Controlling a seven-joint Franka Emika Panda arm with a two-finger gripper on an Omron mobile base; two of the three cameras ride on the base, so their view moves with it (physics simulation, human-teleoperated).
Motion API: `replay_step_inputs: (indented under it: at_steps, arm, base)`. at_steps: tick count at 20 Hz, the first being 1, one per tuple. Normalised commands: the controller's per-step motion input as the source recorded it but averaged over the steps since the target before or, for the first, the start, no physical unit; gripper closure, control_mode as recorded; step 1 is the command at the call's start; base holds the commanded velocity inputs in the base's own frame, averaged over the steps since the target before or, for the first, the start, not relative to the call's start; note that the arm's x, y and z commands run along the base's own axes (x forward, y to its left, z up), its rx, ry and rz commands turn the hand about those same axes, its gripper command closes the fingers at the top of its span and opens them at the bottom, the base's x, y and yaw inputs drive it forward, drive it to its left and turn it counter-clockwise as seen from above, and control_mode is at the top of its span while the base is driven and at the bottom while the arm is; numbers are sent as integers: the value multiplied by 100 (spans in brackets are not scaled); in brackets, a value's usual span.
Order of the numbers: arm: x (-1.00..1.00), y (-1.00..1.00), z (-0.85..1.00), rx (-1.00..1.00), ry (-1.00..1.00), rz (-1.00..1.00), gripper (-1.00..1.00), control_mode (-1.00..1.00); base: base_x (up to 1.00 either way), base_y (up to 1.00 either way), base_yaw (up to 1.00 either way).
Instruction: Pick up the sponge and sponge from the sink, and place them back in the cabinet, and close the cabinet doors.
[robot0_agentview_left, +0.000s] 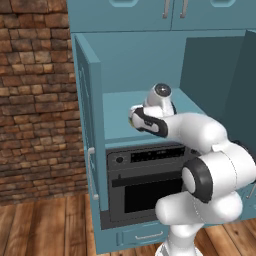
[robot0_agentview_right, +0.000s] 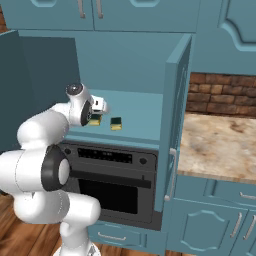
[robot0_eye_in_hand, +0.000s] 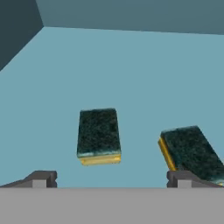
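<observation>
Two yellow sponges with dark green faces lie on the teal shelf (robot0_eye_in_hand: 131, 65) of the cabinet. The first sponge (robot0_eye_in_hand: 99, 133) (robot0_agentview_right: 116, 123) rests flat just ahead of the fingers. The second sponge (robot0_eye_in_hand: 192, 151) (robot0_agentview_right: 95, 119) lies at an angle by one fingertip, which partly covers it. My gripper (robot0_eye_in_hand: 111, 179) (robot0_agentview_right: 102, 106) hovers low over the shelf's front, open, with nothing between its fingers. Both tall cabinet doors stand open: the left door (robot0_agentview_left: 87, 130) and the right door (robot0_agentview_right: 176, 120).
A black built-in oven (robot0_agentview_left: 145, 180) (robot0_agentview_right: 115, 180) sits under the shelf. Tan marble counter (robot0_agentview_right: 220, 145) lies right of the cabinet, with a brick wall (robot0_agentview_left: 35, 100) on the left. Smaller teal doors (robot0_agentview_right: 90, 12) hang above. My arm (robot0_agentview_left: 200, 135) spans the shelf opening.
</observation>
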Motion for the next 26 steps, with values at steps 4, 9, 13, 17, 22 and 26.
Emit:
replay_step_inputs:
  at_steps: [4, 9, 13, 17, 22, 26]
  arm:
    - [-48, -27, 25, 0, -7, 0, -100, -100]
    - [-42, -15, 25, 0, -6, 0, -100, -100]
    - [-51, -19, 23, 0, -6, 0, -100, -100]
    - [-39, -11, 23, 0, -4, 0, -100, -100]
    - [-32, -11, 15, 0, -4, 0, -100, -100]
    - [-42, -18, 14, 0, -5, 0, -100, -100]
  base:
    - [0, 0, 0]
    - [0, 0, 0]
    - [0, 0, 0]
    - [0, 0, 0]
    - [0, 0, 0]
    - [0, 0, 0]
